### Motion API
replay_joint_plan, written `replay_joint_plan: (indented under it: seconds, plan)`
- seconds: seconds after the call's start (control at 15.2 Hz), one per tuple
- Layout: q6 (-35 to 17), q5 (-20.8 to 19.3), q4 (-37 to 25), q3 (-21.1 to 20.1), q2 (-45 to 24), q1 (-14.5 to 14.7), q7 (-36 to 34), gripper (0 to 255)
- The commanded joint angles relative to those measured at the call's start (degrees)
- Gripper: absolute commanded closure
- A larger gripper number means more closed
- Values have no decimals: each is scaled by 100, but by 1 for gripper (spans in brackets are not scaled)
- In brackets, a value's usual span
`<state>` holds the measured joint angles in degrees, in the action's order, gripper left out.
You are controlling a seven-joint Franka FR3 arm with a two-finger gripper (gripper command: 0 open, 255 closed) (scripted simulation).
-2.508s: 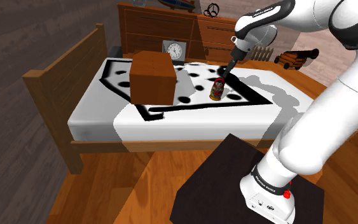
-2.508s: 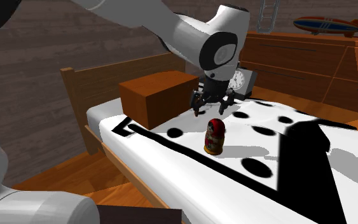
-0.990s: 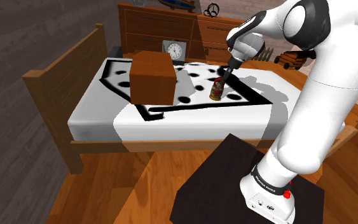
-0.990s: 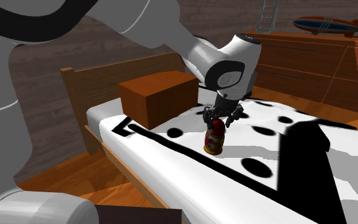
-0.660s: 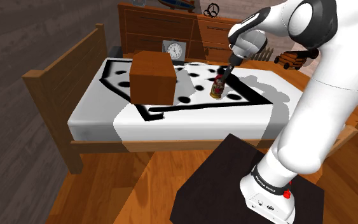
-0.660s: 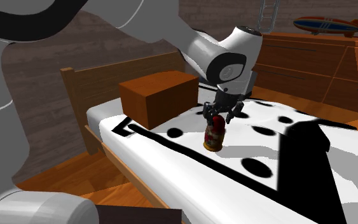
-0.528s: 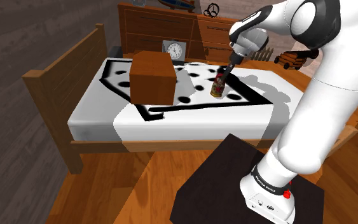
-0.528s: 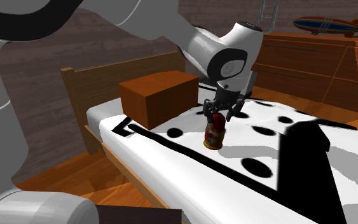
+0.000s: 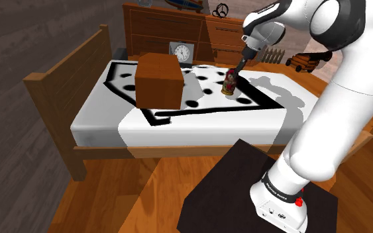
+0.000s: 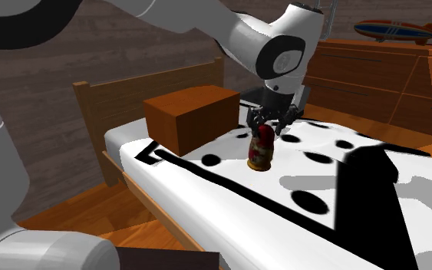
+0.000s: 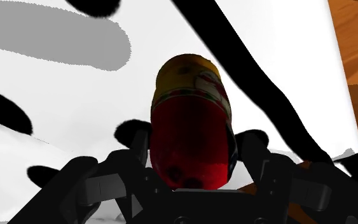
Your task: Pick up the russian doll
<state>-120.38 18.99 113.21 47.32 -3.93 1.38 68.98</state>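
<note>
Setting: bedroom, white black-spotted bed [image 9: 99, 112], brown box [image 9: 158, 79] on it.
Doll: russian doll [image 10: 261, 149] upright, mid-bed.
End effector [image 11: 195, 143]: clamped around the doll's red top.
Your lift: rise straight up and hold the squeeze steady.

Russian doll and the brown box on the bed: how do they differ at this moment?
Size: the russian doll is much smaller than the brown box. Look: the doll is rounded, red with a yellow base; the box is plain brown and flat-sided. State: the gripper clasps the doll, seemingly just off the bed, while the box rests on it untouched. Both are over the white, black-spotted bed.
</note>
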Motion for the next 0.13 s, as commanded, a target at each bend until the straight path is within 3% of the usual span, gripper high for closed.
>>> replay_joint_plan:
  seconds: [0.0, 0.07]
  plan:
    - [79, -86, -40, 3, 79, 17, -75, 255]
    - [79, -86, -40, 3, 79, 16, -76, 255]
